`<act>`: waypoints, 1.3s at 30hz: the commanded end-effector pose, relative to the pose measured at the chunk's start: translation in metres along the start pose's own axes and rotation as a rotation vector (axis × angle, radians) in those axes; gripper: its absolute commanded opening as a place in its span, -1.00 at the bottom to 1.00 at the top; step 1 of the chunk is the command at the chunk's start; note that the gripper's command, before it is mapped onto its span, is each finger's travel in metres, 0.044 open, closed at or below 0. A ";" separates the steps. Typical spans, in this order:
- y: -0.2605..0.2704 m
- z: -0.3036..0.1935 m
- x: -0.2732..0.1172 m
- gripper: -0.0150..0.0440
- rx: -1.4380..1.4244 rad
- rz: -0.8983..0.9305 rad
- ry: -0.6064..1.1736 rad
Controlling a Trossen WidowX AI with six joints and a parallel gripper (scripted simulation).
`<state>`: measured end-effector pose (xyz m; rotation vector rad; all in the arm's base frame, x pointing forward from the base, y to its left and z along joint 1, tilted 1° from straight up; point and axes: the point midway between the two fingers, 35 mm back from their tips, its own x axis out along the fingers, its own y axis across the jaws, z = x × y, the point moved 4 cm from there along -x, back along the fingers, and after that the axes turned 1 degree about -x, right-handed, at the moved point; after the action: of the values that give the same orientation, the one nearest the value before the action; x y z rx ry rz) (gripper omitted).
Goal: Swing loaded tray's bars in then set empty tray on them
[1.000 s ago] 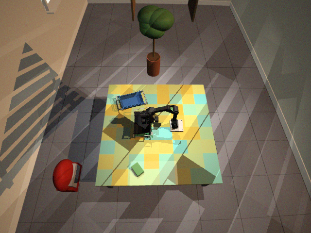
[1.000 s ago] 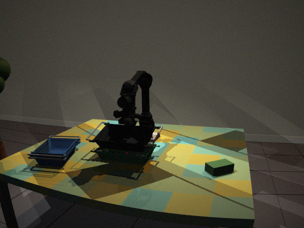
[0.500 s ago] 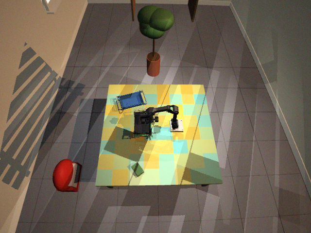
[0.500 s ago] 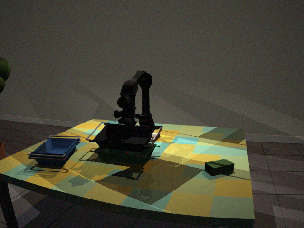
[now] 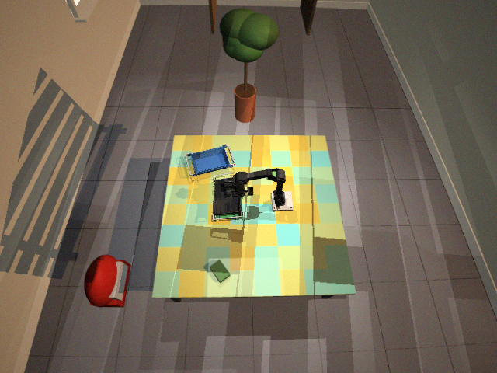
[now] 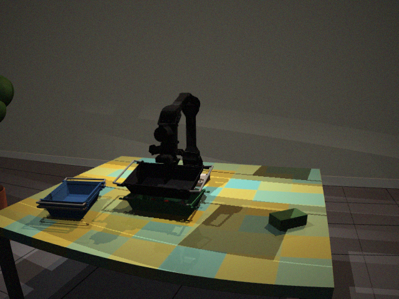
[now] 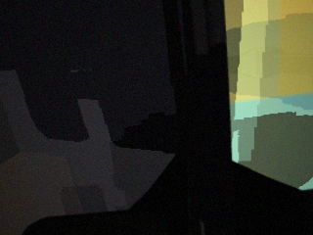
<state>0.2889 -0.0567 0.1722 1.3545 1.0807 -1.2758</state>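
The empty black tray (image 5: 224, 200) (image 6: 161, 183) is directly over the green loaded tray (image 6: 154, 205), roughly level. Its grey bars stand out at its two ends. I cannot tell whether it touches anything below. Small bits of red load show in the shadow between the trays in the exterior view. The green tray's own bars are mostly hidden under the black tray, so their position is unclear. My gripper (image 6: 171, 164) is shut on the black tray's long wall on the arm side; its fingertips are hard to make out. The wrist view is mostly dark, with the tray filling its left part.
A blue tray (image 5: 210, 161) (image 6: 72, 197) with grey bars stands near the table's back left corner in the top view. A green block (image 5: 219, 270) (image 6: 287, 219) lies toward the table's front. The arm's white base plate (image 5: 287, 203) is right of the trays.
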 end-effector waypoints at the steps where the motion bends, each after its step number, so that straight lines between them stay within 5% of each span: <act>1: -0.001 0.000 0.002 -0.49 -0.001 -0.003 0.000; 39: -0.006 0.000 0.014 -0.49 -0.005 -0.026 0.000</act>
<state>0.2874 -0.0564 0.1642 1.3569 1.0757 -1.2714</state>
